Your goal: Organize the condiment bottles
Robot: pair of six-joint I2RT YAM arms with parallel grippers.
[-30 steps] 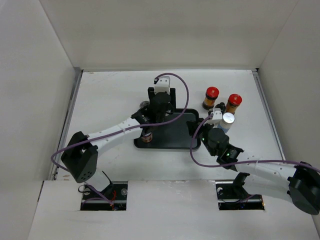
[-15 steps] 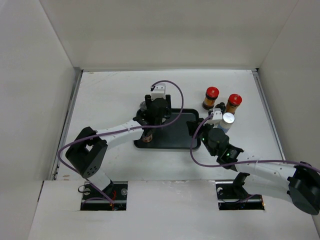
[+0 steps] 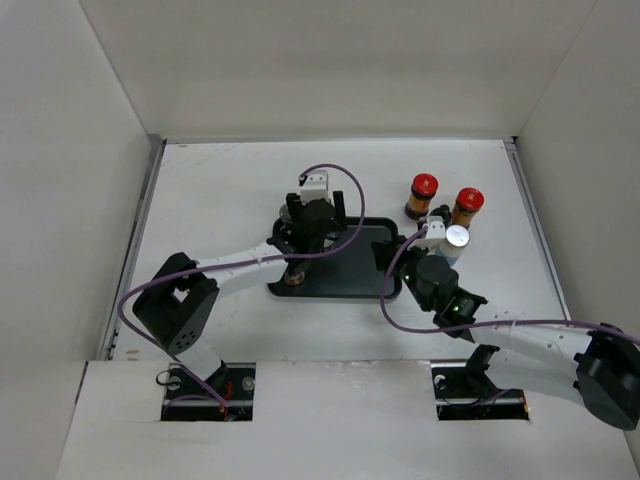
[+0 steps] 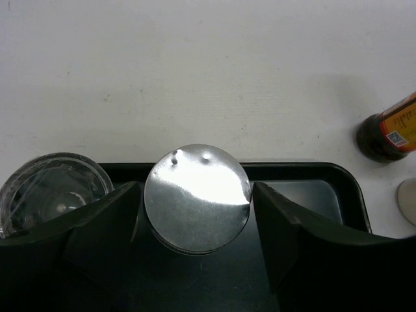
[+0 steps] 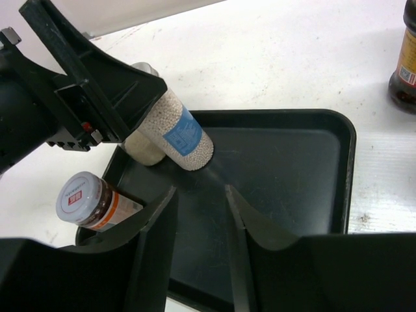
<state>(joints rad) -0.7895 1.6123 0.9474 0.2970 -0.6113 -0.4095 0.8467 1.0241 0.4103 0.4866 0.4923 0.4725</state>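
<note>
My left gripper (image 3: 301,238) is opening around a silver-capped bottle (image 4: 197,197) of white beads with a blue label (image 5: 179,133). The bottle is tilted, with its bottom at the floor of the black tray (image 3: 350,285) near the far left corner. A beige-filled jar (image 5: 142,151) stands just behind it. A white-capped brown jar (image 5: 91,201) sits in the tray's near left corner. My right gripper (image 5: 200,192) is open and empty over the tray's right part. Two red-capped brown bottles (image 3: 423,196) (image 3: 467,206) and a silver-capped one (image 3: 456,238) stand right of the tray.
A clear-lidded jar (image 4: 52,192) stands at the tray's far left edge, beside my left finger. White walls close in the table on three sides. The right arm's wrist lies close to the silver-capped bottle on the right.
My left gripper has come nearer and lower, bringing the bead bottle down into the tray's far left part. The right arm has not moved.
</note>
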